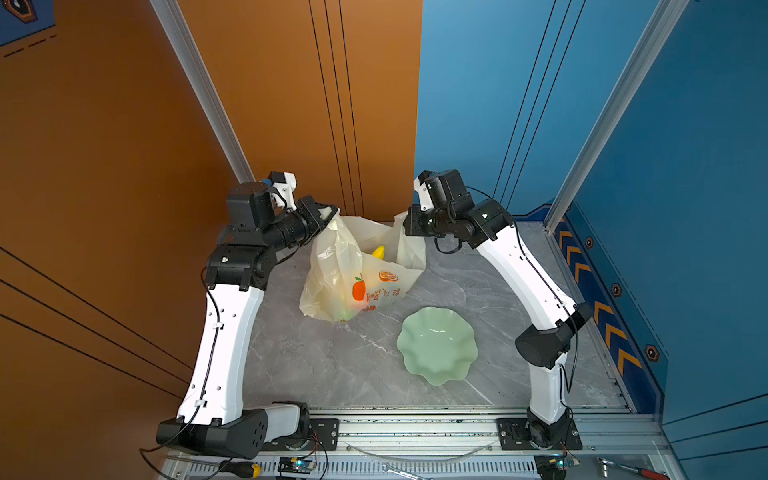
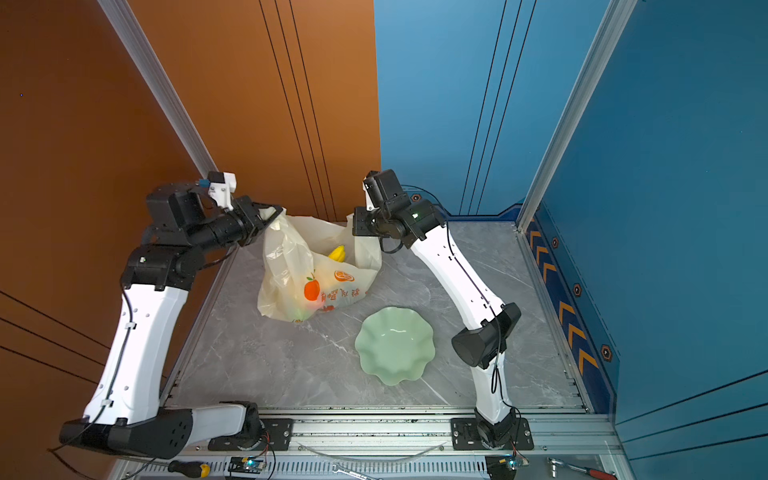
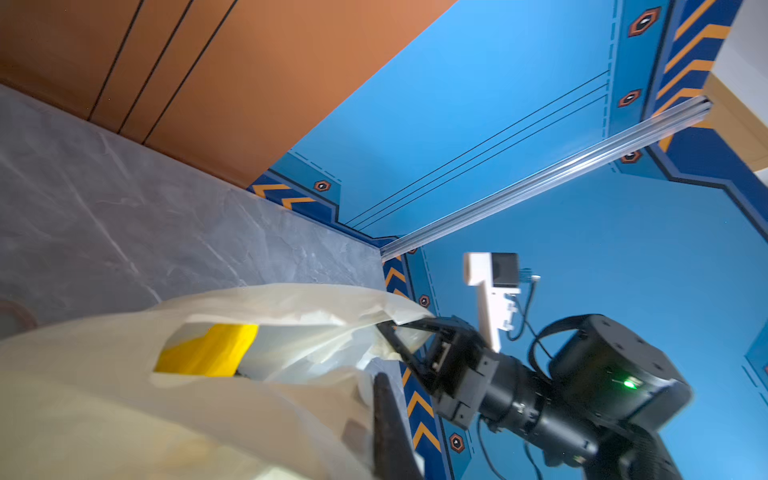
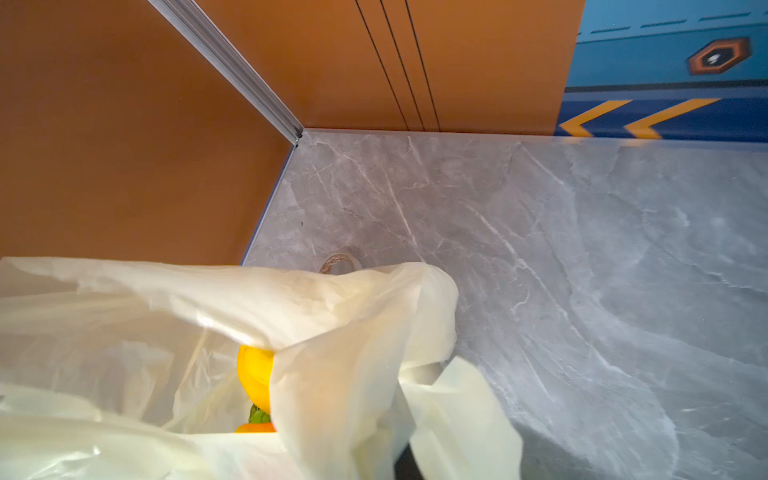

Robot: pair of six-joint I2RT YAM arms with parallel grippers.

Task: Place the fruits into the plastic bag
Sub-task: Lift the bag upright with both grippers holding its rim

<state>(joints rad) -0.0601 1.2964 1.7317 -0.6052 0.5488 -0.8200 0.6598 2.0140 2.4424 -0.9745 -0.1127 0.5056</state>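
Top views: bag [image 1: 332, 274] rests on the table [image 1: 332, 361] toward the back. Its mouth is stretched between left gripper [image 1: 330, 214] and right gripper [image 1: 401, 218], each clamped tight on a top corner. Banana [image 1: 378, 252] is inside. Dish [image 1: 402, 345] lies near the bag, apart from it.
Left wrist: right gripper pinches the bag film.
Right wrist: yellow, green and orange fruits [image 4: 253, 374] lie inside the bag.

The plastic bag [image 1: 332, 270] looks thin and crinkly, the banana [image 1: 378, 252] glossy, the green dish [image 1: 419, 332] smooth.
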